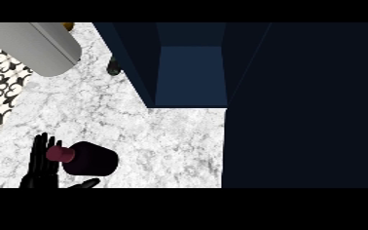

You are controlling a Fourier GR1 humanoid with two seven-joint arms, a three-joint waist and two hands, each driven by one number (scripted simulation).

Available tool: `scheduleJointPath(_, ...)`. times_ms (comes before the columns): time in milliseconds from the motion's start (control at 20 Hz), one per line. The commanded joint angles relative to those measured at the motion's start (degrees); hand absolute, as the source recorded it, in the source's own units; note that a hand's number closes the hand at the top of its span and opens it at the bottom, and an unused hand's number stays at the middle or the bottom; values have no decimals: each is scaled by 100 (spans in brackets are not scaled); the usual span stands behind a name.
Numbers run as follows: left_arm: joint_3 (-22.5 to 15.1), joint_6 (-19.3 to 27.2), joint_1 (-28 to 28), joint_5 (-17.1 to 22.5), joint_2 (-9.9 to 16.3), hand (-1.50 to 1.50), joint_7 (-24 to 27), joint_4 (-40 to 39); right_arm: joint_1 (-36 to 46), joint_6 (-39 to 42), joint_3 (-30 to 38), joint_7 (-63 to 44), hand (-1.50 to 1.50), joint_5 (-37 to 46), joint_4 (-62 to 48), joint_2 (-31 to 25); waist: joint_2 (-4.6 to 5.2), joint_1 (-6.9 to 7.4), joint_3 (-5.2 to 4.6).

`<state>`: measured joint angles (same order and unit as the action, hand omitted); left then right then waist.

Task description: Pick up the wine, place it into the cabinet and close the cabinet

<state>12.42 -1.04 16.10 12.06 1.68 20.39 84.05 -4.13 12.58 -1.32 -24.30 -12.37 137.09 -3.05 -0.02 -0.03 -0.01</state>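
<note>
The wine bottle (92, 159) stands on the marble counter (165, 136) at the lower left, dark-bodied with a red cap (59, 152). My left hand (39, 168) is right beside it on its left, open, with straight fingers reaching up past the cap and the thumb (86, 183) spread below the bottle's body. Whether the fingers touch the bottle I cannot tell. The dark blue cabinet (191, 73) stands open behind the counter, its inside lit lighter blue. My right hand does not show.
The cabinet's left door (129, 58) stands swung out, with a black handle (114, 68) on it. A large dark panel (295, 107) fills the right side. A grey cylinder (43, 46) lies at the top left, above a patterned strip (10, 85).
</note>
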Motion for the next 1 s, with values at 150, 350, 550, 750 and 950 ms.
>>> scheduleJointPath(150,176,-303,-398,100,198,-150,225,-841,185,31,168,-98,-150,-88,-54,-89,1,6,0)
scheduleJointPath(350,17,-158,-410,-184,-87,-150,895,-1354,41,23,97,0,-150,10,33,38,0,5,0)
scheduleJointPath(550,287,-254,-1007,-1,204,-150,919,-2123,331,12,278,-146,-150,-177,-127,-90,3,1,-1)
scheduleJointPath(750,288,-295,-954,-68,131,-150,1563,-2711,-303,319,340,172,-150,-220,77,-32,0,-9,0)
scheduleJointPath(950,477,-530,-1648,231,296,-150,1596,-3253,-207,249,341,59,-150,-234,176,-45,1,-20,-1)
